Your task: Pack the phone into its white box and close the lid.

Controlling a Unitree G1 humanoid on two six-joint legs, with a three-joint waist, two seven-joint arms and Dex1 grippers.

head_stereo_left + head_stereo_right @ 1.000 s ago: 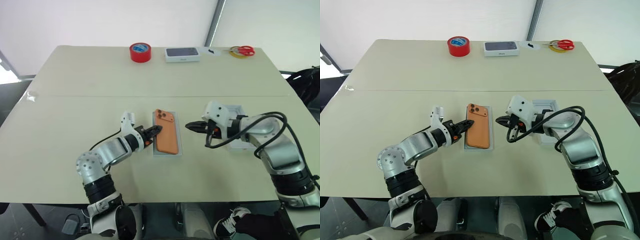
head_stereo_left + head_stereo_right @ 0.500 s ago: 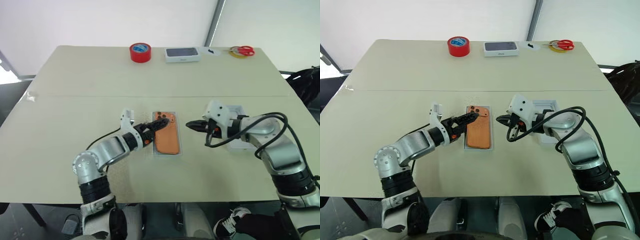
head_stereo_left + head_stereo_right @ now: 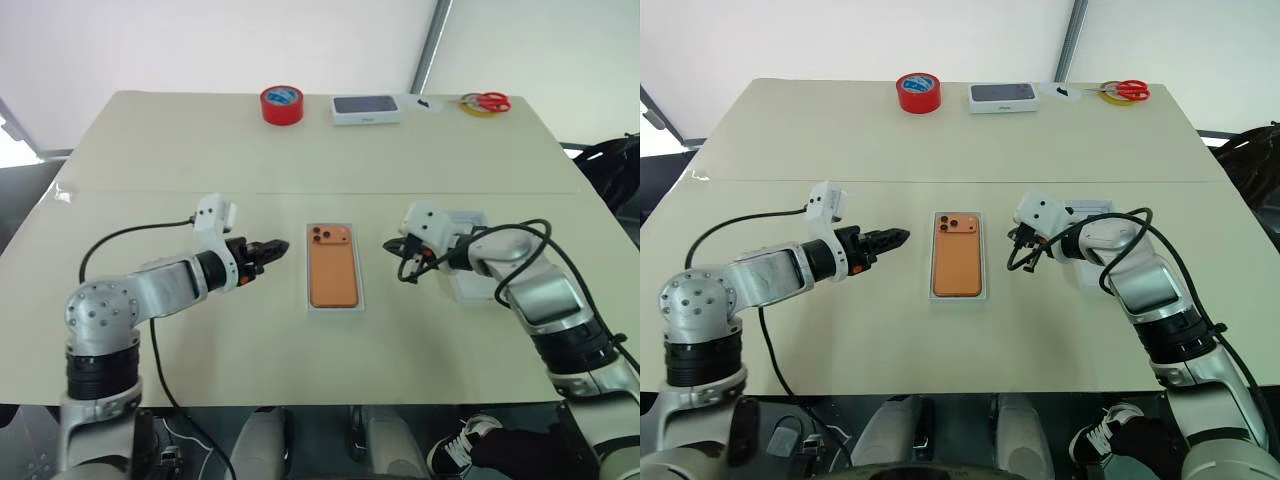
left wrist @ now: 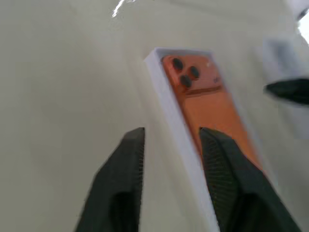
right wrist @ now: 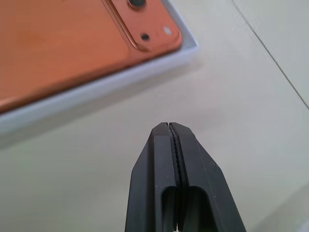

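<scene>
Phone lay in the white box, lid not yet on.

We saw the phone (image 3: 333, 274) resting camera-side up inside the white box (image 3: 310, 288) at the middle of the table (image 3: 150, 160). Left of the box, our left claw (image 3: 277, 246) hovered with fingers apart, empty. Right of the box, our right claw (image 3: 392, 245) hovered with fingers pressed together, holding nothing.

Orange phone (image 3: 333, 273) in white box (image 3: 312, 290), red tape roll (image 3: 281, 104), cream table (image 3: 150, 150)
</scene>
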